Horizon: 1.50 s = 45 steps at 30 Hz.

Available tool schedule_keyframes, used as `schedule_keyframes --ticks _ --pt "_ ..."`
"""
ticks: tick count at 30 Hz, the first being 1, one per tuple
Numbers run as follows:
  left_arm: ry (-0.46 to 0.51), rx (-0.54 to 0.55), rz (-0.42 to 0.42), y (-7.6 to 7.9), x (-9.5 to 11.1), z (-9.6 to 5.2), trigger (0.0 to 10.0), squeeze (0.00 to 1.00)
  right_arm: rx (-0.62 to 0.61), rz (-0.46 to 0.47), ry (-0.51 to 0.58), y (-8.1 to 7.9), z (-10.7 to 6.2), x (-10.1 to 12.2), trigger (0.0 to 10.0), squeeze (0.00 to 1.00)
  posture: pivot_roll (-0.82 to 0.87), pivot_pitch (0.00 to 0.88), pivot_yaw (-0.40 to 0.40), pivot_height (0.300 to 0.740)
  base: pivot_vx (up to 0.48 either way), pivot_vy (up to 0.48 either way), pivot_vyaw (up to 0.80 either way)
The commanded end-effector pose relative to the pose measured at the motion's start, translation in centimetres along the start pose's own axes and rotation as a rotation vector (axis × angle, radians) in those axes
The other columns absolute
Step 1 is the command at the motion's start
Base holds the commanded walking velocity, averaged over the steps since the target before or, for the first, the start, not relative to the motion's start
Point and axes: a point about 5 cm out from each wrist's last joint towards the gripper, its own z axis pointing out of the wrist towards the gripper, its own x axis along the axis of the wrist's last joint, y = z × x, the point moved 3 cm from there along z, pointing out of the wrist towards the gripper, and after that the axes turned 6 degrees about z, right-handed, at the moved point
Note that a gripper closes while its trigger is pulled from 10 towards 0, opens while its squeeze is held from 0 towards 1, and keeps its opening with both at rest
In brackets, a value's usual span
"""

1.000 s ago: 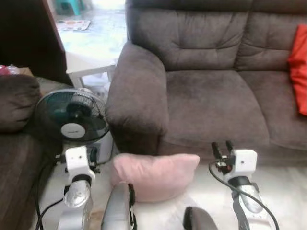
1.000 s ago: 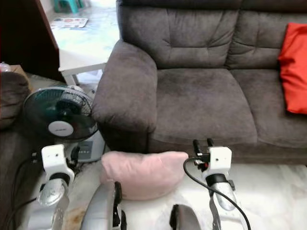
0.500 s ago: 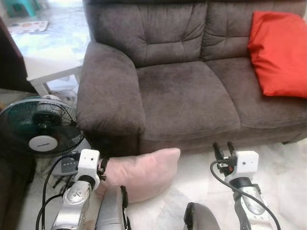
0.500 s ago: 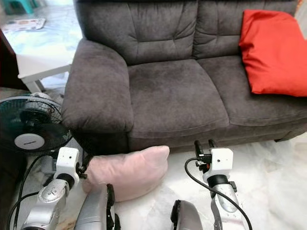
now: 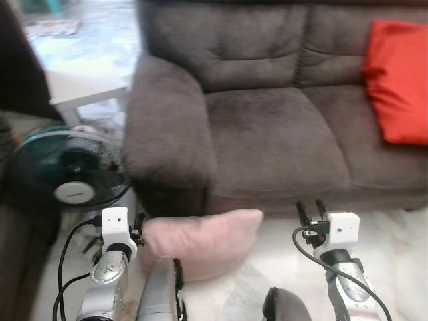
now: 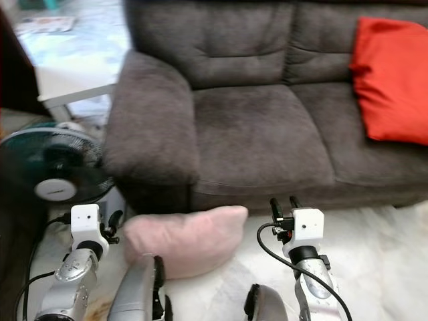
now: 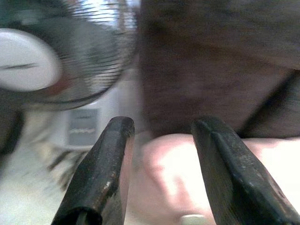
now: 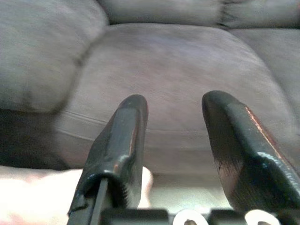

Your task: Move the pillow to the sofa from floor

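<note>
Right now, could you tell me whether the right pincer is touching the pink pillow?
Apart. The left eye view shows bare floor between the right pincer and the pink pillow.

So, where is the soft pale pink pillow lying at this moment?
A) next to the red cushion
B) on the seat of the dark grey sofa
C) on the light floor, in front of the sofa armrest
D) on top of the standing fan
C: the soft pale pink pillow lies on the light floor just below the armrest of the dark grey fabric sofa, between the left tool and the right tool.
</note>
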Motion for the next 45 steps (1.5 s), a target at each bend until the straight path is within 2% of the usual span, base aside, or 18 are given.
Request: schedule_keyframes --ticks 1,7,8,12,18,26,35,40,45 --pt "-0.02 0.017 0.0 -0.3 -0.6 -0.1 10.0 0.0 0.01 0.006 0.007 -0.2 -0.1 0.1 10.0 0.0 0.11 0.076 -0.032 0.59 0.0 0.0 0.8" --pt "-0.024 -0.015 0.005 0.3 -0.8 -0.2 10.0 0.0 0.004 0.019 0.003 -0.1 -0.1 0.0 10.0 0.0 0.11 0.078 -0.033 0.59 0.0 0.0 0.0" --pt "-0.025 -0.062 0.007 1.1 -0.9 -0.3 10.0 0.0 0.0 0.014 -0.003 0.0 -0.1 -0.1 10.0 0.0 0.11 0.078 -0.033 0.59 0.0 0.0 0.0" --pt "-0.049 -0.13 0.013 2.2 -1.3 -0.4 10.0 0.0 0.001 0.012 -0.007 0.0 -0.1 -0.1 10.0 0.0 0.11 0.078 -0.033 0.59 0.0 0.0 0.0" --pt "-0.058 -0.131 0.004 2.3 -1.6 -0.4 10.0 0.0 0.005 0.012 -0.01 -0.1 -0.1 -0.2 10.0 0.0 0.11 0.078 -0.034 0.59 0.0 0.0 0.0" --pt "-0.051 -0.094 0.0 1.6 -1.4 -0.2 10.0 0.0 0.026 -0.01 -0.009 -0.4 0.0 -0.2 10.0 0.0 0.11 0.078 -0.035 0.59 0.0 0.0 0.14" --pt "-0.053 -0.099 0.007 1.7 -1.5 -0.3 10.0 0.0 0.016 0.008 -0.01 -0.3 0.0 -0.2 10.0 0.0 0.11 0.079 -0.034 0.59 0.0 0.0 0.0" --pt "-0.053 -0.099 0.008 1.7 -1.5 -0.3 10.0 0.0 0.032 -0.014 -0.012 -0.4 0.0 -0.2 10.0 0.0 0.11 0.078 -0.034 0.59 0.0 0.0 0.0" --pt "-0.051 -0.097 0.009 1.7 -1.4 -0.3 10.0 0.0 0.03 0.0 -0.013 -0.5 0.0 -0.2 10.0 0.0 0.11 0.077 -0.035 0.59 0.0 0.0 0.78"
